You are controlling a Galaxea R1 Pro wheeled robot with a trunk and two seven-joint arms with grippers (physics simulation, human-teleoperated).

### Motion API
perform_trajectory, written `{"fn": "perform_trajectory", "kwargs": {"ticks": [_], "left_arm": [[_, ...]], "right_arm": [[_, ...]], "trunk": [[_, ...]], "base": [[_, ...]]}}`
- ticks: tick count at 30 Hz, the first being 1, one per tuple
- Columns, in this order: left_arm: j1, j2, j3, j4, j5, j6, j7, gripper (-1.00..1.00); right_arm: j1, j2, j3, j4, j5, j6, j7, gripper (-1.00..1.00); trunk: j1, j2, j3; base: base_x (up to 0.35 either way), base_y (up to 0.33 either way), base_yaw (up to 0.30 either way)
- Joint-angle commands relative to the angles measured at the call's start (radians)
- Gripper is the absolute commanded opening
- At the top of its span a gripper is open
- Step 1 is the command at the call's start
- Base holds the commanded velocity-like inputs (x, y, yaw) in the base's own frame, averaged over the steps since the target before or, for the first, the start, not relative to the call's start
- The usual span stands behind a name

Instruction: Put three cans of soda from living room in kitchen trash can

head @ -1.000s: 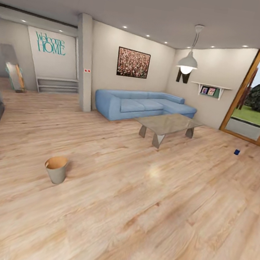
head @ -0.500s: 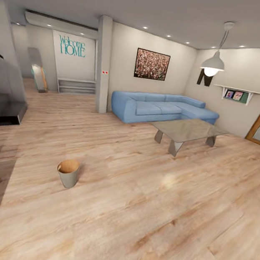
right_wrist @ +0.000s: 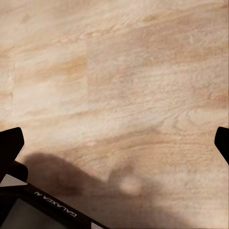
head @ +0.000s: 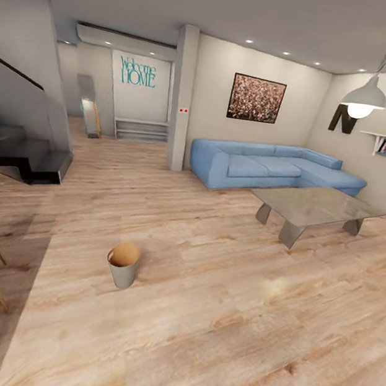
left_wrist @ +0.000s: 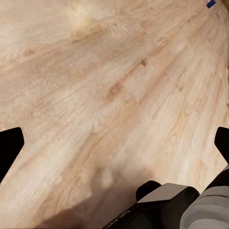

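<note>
**A:** How far along are you?

**B:** By the look of it, you've hardly begun. You're in the living room, out on the plank floor (head: 197,319), and neither arm carries anything. In each wrist view the dark fingertips sit at the far side edges of the frame with bare floor between them, so the left gripper (left_wrist: 114,143) and the right gripper (right_wrist: 114,143) both have their jaws wide and empty.

**A:** Where are the cans?

**B:** One small blue thing (left_wrist: 211,4) lies on the floor at the upper right corner of the left wrist view. That may be the blue can, but it's too small to be sure. You can't pick out the orange ones anywhere.

**A:** And the bin?

**B:** A round bin (head: 123,264) stands upright on the floor at lower left of centre in the head view, well apart from the sofa (head: 272,168) and the tabletop (head: 313,205). You can see some way into its mouth, and the part that shows is brown and holds no can. The bottom is hidden.

**A:** So what's left?

**B:** I'd say everything: find all three cans, pick them up, drop them in.
</note>
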Motion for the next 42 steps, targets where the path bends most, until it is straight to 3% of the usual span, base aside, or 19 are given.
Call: {"fn": "perform_trajectory", "kwargs": {"ticks": [1, 24, 42], "left_arm": [[0.000, 0.000, 0.000, 0.000, 0.000, 0.000, 0.000, 1.00], [0.000, 0.000, 0.000, 0.000, 0.000, 0.000, 0.000, 1.00], [0.000, 0.000, 0.000, 0.000, 0.000, 0.000, 0.000, 1.00]], "right_arm": [[0.000, 0.000, 0.000, 0.000, 0.000, 0.000, 0.000, 1.00], [0.000, 0.000, 0.001, 0.000, 0.000, 0.000, 0.000, 1.00], [0.000, 0.000, 0.002, 0.002, 0.000, -0.004, -0.002, 1.00]], "trunk": [[0.000, 0.000, -0.001], [0.000, 0.000, -0.013], [0.000, 0.000, -0.014]], "base": [[0.314, 0.167, 0.245], [0.317, 0.158, 0.242], [0.346, 0.007, 0.018]]}}
